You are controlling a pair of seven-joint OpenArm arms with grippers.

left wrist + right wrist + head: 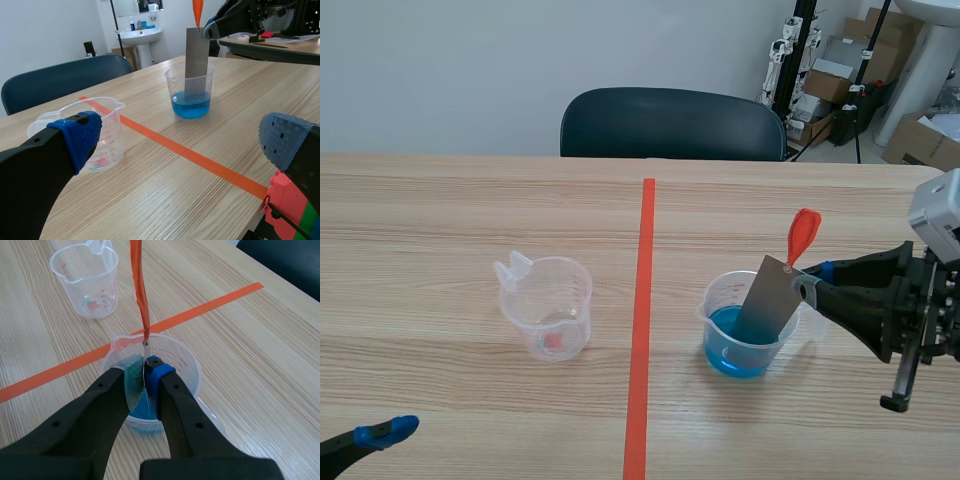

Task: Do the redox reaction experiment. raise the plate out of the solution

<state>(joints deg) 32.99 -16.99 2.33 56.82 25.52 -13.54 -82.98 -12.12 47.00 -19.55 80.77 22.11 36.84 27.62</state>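
A grey metal plate (768, 297) with an orange-red ribbon (803, 236) tied at its top leans in a clear beaker (748, 325) of blue solution, right of the tape line. Its lower end is still in the liquid (191, 104). My right gripper (804, 282) is shut on the plate's upper edge; in the right wrist view the plate (144, 375) is pinched edge-on between the fingers, above the beaker (176, 360), with the ribbon (140, 290) rising ahead. My left gripper (175, 140) stands open near the table's front left corner, holding nothing; one blue fingertip (385, 432) shows in the scene view.
An empty clear measuring cup (548, 306) with red markings stands left of the orange tape line (640, 330). A dark chair (670, 125) sits behind the table's far edge. Boxes and stands are in the back right corner.
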